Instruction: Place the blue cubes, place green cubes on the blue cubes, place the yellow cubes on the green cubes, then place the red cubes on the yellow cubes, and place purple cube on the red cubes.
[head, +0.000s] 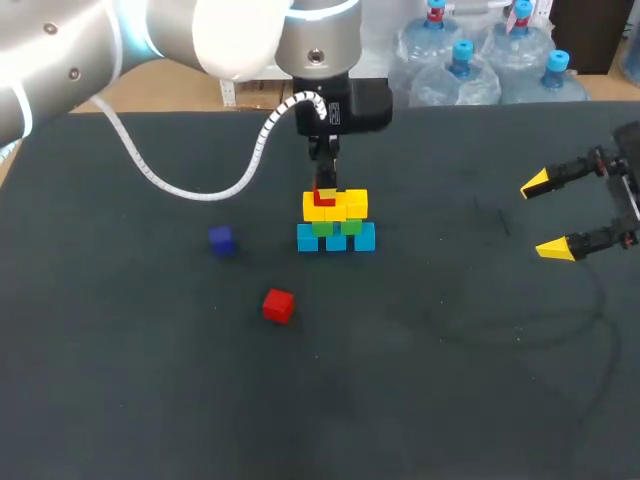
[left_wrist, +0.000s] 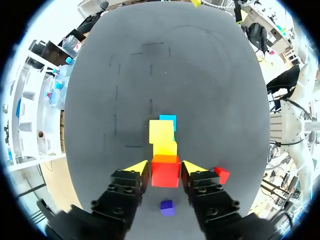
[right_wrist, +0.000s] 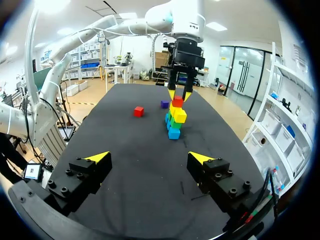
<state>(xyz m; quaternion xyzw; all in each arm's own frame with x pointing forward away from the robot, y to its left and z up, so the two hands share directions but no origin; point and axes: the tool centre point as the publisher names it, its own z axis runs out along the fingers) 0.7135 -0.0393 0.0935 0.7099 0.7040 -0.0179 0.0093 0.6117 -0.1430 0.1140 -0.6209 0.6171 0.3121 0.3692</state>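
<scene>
One red cube (left_wrist: 165, 172) sits on top of our stack (head: 336, 222) of yellow, green and blue cubes, in the middle of the desk (head: 450, 380). Our left jaws pinch it from both sides. A second red cube (head: 278, 305) and a purple cube (head: 221, 240) lie near the stack. Our right jaws hang wide apart, well off to the right.

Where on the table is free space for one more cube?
Free: the stretch between the cube stack and the right gripper, and the near part of the table in front of the loose red cube. Crowded: around the stack, where the left gripper grips the top red cube; the purple cube lies beside.
</scene>
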